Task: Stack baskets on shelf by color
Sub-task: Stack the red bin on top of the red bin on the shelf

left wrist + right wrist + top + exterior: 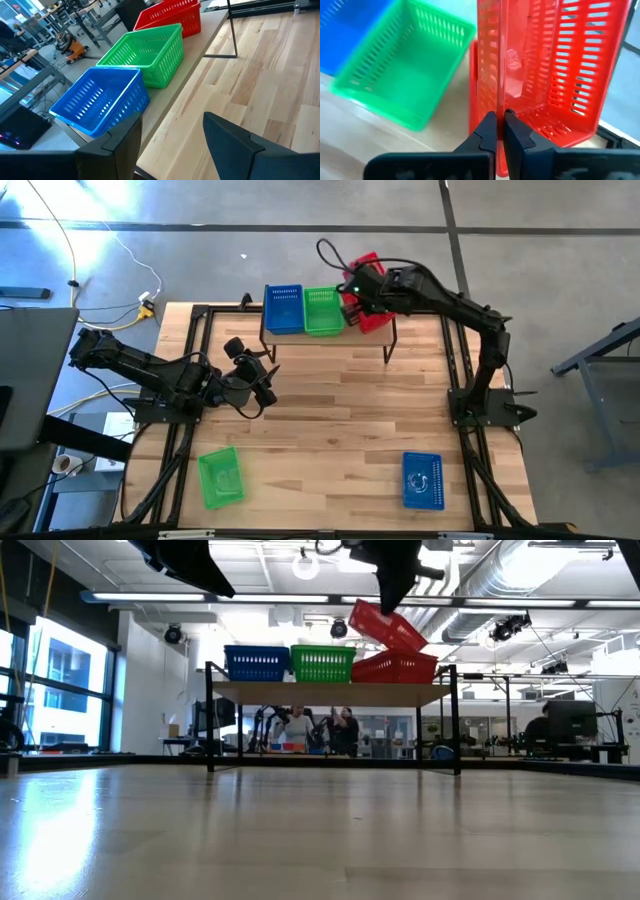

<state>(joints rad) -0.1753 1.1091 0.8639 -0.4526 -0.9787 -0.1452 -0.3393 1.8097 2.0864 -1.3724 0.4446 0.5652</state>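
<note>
A: Overhead, the right gripper (pixel 352 292) is covering the red basket (pixel 373 308) on the shelf (pixel 390 328).

B: The low view is showing a tilted red basket (pixel 385 624), jaws pinching its wall. The left gripper (pixel 262 376) is hovering, jaws half open.

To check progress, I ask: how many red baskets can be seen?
2. One red basket sits on the shelf beside the green one; the right gripper holds the second red basket tilted above it. Others may be hidden.
</note>
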